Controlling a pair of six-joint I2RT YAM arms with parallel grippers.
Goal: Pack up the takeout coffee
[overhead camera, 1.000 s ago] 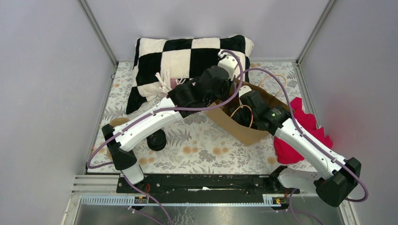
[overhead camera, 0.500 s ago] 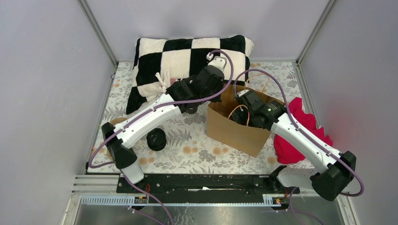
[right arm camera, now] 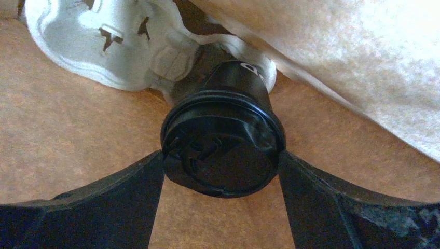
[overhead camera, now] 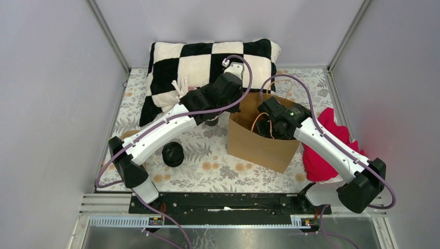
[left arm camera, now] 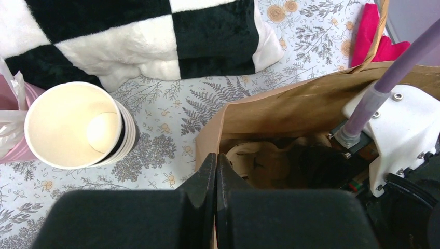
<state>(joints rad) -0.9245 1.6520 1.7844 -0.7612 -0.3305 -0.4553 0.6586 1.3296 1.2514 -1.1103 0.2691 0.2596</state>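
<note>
The takeout coffee (right arm camera: 223,129), a black cup with a black lid, sits in a pale pulp cup carrier (right arm camera: 119,46) inside the brown paper bag (overhead camera: 259,145). My right gripper (right arm camera: 222,156) reaches into the bag, and its fingers (right arm camera: 129,192) press on both sides of the lid. In the top view the right gripper (overhead camera: 268,123) is down in the bag's mouth, and the cup is hidden there. My left gripper (left arm camera: 216,162) is shut on the bag's rim (left arm camera: 210,140) at its left side; it also shows in the top view (overhead camera: 233,105).
A stack of lidless cups (left arm camera: 78,124) stands left of the bag, next to a pink tub. A lone black lid (overhead camera: 173,154) lies on the floral cloth. A checkered pillow (overhead camera: 197,62) lies at the back. A red cloth (overhead camera: 318,167) lies right of the bag.
The bag has shifted and tilted a little, with its mouth facing up. My left gripper has moved down and left with the rim. My right gripper has stayed inside the bag.
</note>
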